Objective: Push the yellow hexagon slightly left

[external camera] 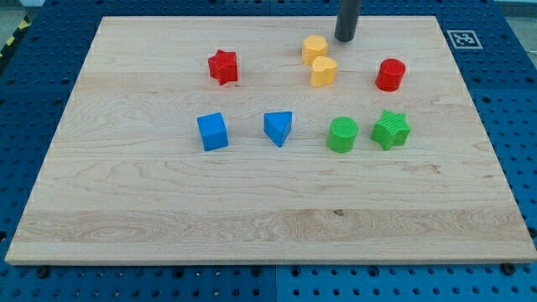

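Note:
The yellow hexagon [315, 49] sits near the view's top, a little right of centre. A second yellow block [324, 71], perhaps heart-shaped, lies just below it and touches it or nearly so. My tip [345, 39] rests on the board just to the right of the yellow hexagon, a small gap apart and slightly higher in the view. The dark rod rises from it out of the view's top edge.
A red star [223, 66] lies left of the hexagon and a red cylinder [390, 75] to its lower right. Below are a blue cube [212, 132], a blue triangle [278, 127], a green cylinder [342, 134] and a green star [391, 129]. The wooden board [252, 218] ends just above the tip.

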`<action>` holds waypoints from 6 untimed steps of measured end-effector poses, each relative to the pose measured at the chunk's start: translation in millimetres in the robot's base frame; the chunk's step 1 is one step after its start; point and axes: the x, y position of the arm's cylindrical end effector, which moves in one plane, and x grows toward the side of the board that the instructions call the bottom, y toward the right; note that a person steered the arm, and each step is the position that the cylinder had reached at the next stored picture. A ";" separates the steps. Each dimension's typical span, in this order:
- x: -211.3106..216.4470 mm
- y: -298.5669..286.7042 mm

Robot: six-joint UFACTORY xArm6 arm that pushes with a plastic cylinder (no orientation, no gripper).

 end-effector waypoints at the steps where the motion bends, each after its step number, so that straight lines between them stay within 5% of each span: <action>1: 28.6 -1.0; 5: 29.3 -86.7; 6: 23.3 -53.4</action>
